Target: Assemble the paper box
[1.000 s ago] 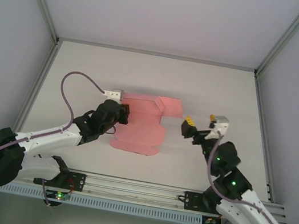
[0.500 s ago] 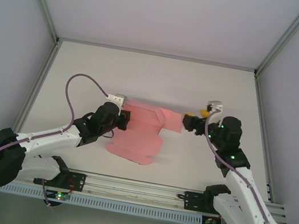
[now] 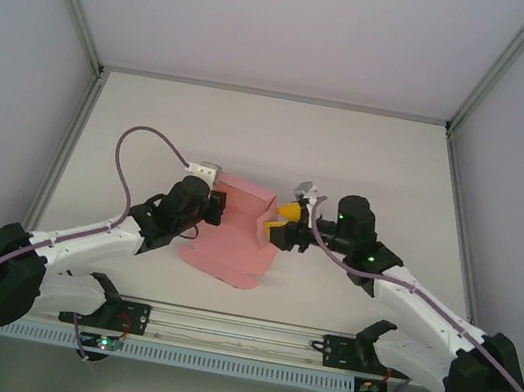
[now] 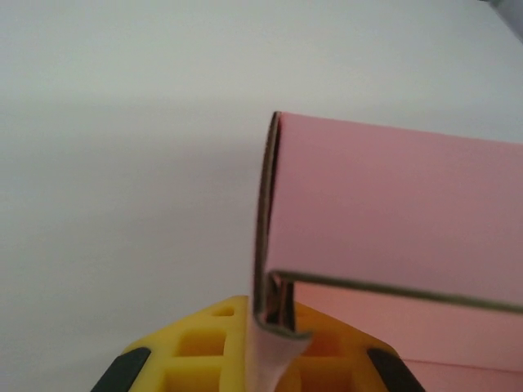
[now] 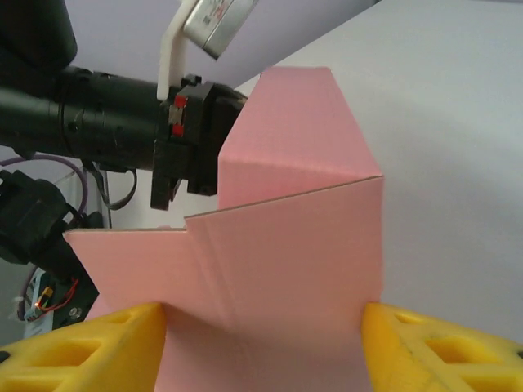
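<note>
Box (image 3: 225, 242): mid-table (image 3: 152, 126), part folded. Left claw (image 4: 270, 359): I have it clamped tight on one edge, as an anchor. Right claw (image 5: 261, 343): part-open astride the raised flap (image 5: 286, 245), probably to fold it.

Matt, smooth card: paper box (image 5: 286, 269); right claw fingers (image 5: 425, 343) seemingly plastic.
</note>
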You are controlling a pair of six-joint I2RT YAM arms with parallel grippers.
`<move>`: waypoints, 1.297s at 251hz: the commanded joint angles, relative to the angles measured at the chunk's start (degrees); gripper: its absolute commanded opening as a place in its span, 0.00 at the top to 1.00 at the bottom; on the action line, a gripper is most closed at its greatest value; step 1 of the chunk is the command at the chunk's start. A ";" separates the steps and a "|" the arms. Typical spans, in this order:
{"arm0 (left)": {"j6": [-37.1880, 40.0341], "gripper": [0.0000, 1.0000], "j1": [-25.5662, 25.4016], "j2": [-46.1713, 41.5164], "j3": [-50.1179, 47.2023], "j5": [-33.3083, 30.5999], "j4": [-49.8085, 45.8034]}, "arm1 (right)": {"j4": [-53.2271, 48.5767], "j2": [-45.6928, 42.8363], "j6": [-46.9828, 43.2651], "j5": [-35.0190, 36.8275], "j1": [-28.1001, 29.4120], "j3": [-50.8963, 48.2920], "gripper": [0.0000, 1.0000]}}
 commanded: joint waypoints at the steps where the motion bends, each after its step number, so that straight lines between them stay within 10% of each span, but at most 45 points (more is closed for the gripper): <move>1: -2.13 1.00 -0.14 0.31 3.13 -0.52 1.96 | 3.46 2.22 -0.41 3.57 3.70 2.48 0.35; 128: -4.05 1.00 -0.18 -0.30 4.21 -2.16 -0.52 | -2.70 4.36 -2.71 30.37 10.08 3.68 0.25; 264: -4.97 1.00 -0.54 1.54 6.20 0.17 -0.07 | 3.45 17.58 3.33 27.27 11.00 9.39 0.46; 325: -5.12 1.00 -0.78 0.42 5.86 1.26 0.58 | -1.15 19.60 3.31 43.60 12.35 11.41 0.64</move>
